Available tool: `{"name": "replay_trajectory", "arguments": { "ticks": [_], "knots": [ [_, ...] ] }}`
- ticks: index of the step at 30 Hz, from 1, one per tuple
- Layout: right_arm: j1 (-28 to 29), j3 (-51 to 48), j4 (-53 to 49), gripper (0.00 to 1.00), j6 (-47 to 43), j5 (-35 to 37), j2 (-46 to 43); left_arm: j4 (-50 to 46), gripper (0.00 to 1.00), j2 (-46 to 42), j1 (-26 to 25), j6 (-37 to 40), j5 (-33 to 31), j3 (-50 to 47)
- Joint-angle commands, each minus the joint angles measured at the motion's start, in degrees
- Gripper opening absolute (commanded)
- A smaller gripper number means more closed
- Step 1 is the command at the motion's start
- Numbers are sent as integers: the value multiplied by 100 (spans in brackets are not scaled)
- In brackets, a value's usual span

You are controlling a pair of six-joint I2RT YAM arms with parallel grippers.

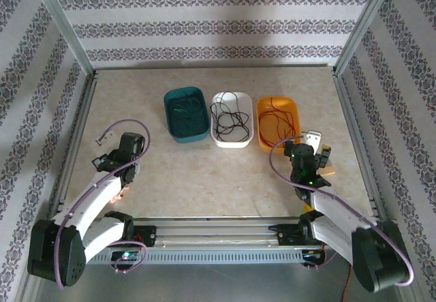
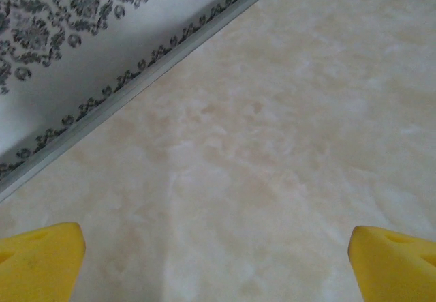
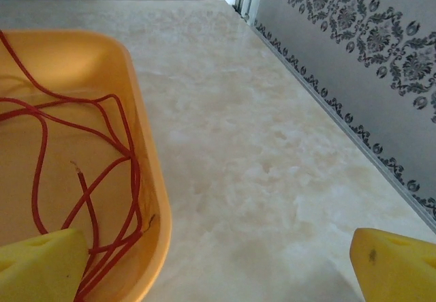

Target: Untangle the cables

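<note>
The left gripper [image 2: 218, 264] stands wide open over the bare table [image 2: 286, 145], with the wall rail [image 2: 136, 87] slanting past on its left. Ahead and to its right, green cables [image 1: 187, 111] coil in a teal tray [image 1: 184, 91], then black cables [image 1: 228, 118] loop in a white tray [image 1: 235, 143]. The right gripper [image 3: 218, 268] also gapes wide. Its left finger [image 3: 41, 264] overlaps the orange tray [image 3: 153, 200], where red cables [image 1: 272, 119] run mostly lengthwise, away from it. Open table lies ahead and to its right.

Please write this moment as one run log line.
left gripper: open, empty | right gripper: open, empty | green cables: teal tray | black cables: white tray | red cables: orange tray
</note>
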Motion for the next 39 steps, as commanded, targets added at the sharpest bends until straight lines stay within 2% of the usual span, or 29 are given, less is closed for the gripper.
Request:
{"name": "replay_trajectory", "arguments": {
  "ticks": [1,4,8,9,11,12,13,14,15,17,18,19,20,21,23,25,28,29,31,33,37,39],
  "knots": [
    [-25,90,1451,98,-344,382,686,1346,99,-96,60,1211,-507,-60],
    [-241,258,1939,98,-495,101,1225,1900,99,172,73,1921,-786,-249],
    [-761,306,2641,98,-319,-446,1681,2333,99,678,130,1703,-334,-561],
    [-968,287,2834,98,-256,-764,1847,2635,99,844,127,1738,-205,-663],
    [-1456,106,3977,98,-36,-1518,2508,2577,99,1056,120,1759,-64,-516],
    [-1577,166,3766,98,43,-1816,2405,2825,99,1176,122,1865,-114,-514],
    [-1628,298,3137,98,49,-2118,2176,3033,99,1274,127,1944,-84,-514],
    [-1647,315,3121,98,-13,-2303,2225,3410,99,1378,124,2147,-73,-559],
    [-1647,282,3451,98,-138,-2571,2400,3616,99,1514,126,2313,-60,-524],
    [-1660,361,3637,98,-498,-3615,2865,3806,99,1793,138,2491,-26,-395],
    [-1677,399,4383,98,-586,-4225,3284,3786,99,1938,136,2524,5,-286],
    [-1720,392,4237,98,-728,-4665,3141,3869,99,2080,136,2598,68,-208],
    [-1731,483,3673,98,-757,-4637,2951,4020,99,2192,146,2723,163,-171],
    [-1742,517,3625,98,-706,-4544,2983,4218,99,2289,151,2826,279,-152],
    [-1753,420,4029,98,-636,-4525,3108,4638,99,2482,147,3064,457,-140],
    [-1762,418,3979,98,-653,-4523,3076,5153,99,2655,150,3284,617,-169],
    [-1762,420,4001,98,-664,-4593,3086,6484,99,2987,186,3473,996,-545],
    [-1762,418,4009,98,-668,-4595,3087,7511,99,3291,261,3809,1247,-721],
    [-1762,410,4007,98,-669,-4588,3086,6566,99,3014,176,3623,1395,-599],
    [-1761,412,4010,98,-662,-4586,3086,7802,99,3213,194,3934,1716,-989],
    [-1762,405,4017,98,-664,-4586,3086,7804,99,3154,279,3884,2190,-1091],
    [-1763,423,4012,98,-651,-4586,3094,7502,99,3094,417,3754,2497,-1019]
  ]
}}
